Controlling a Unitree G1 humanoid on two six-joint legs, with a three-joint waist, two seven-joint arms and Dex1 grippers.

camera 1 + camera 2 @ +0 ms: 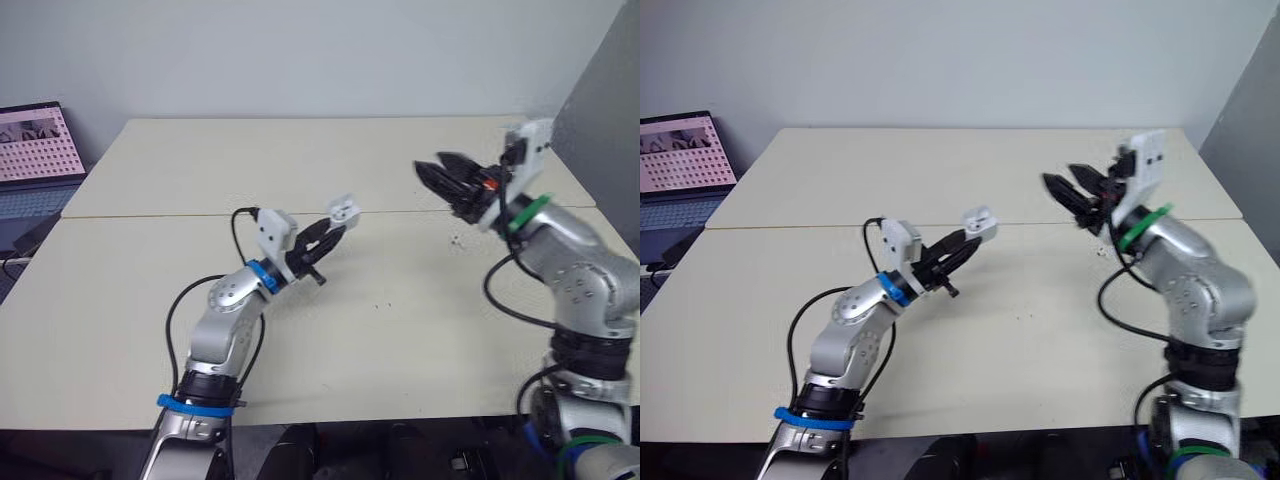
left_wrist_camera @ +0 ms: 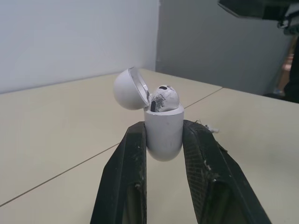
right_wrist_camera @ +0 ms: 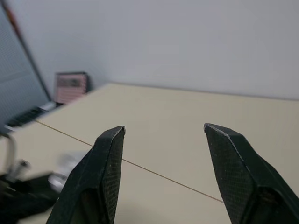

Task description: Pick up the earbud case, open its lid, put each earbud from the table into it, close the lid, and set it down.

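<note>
My left gripper [image 1: 332, 228] is shut on a white earbud case [image 2: 162, 130], held a little above the middle of the table. The case's round lid [image 2: 127, 88] is swung open, and one white earbud [image 2: 164, 99] sits in the top of the case. In the head views the case [image 1: 979, 221] shows as a small white shape at the fingertips. My right gripper [image 1: 437, 178] hangs in the air to the right of the case, clearly apart from it, with its two fingers open and nothing between them. A small white speck, possibly an earbud [image 1: 457, 240], lies on the table below that gripper.
The table is two beige tops [image 1: 300, 160] joined along a seam across the middle. A laptop [image 1: 35, 150] with a lit screen stands beyond the far left edge. A grey panel [image 1: 610, 110] rises at the right.
</note>
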